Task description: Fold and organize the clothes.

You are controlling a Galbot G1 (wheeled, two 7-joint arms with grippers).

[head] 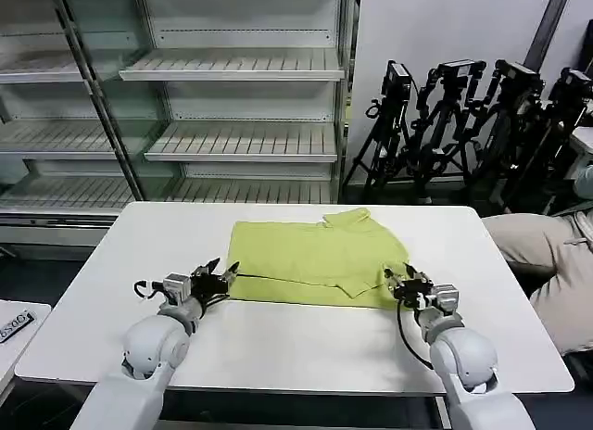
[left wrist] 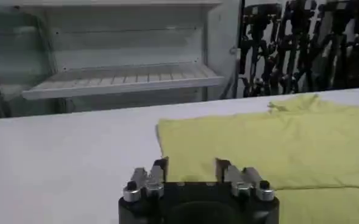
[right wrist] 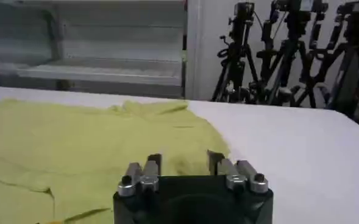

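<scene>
The clothes are one lime yellow-green shirt (head: pixel 315 256), lying flat and partly folded on the white table (head: pixel 278 347), collar end toward the right. My left gripper (head: pixel 225 273) is at the shirt's near left corner, open, its fingers (left wrist: pixel 161 168) apart over the fabric edge (left wrist: pixel 246 149). At the shirt's near right corner my right gripper (head: pixel 397 280) is open as well, fingers (right wrist: pixel 153 163) spread just above the cloth (right wrist: pixel 75 146). Nothing is held between either pair of fingers.
Empty metal shelving (head: pixel 232 106) stands behind the table. Black tripods (head: pixel 463 115) line the back right wall. A person in beige trousers (head: pixel 547 254) sits at the table's right edge. A small side surface (head: pixel 14 328) sits at the left.
</scene>
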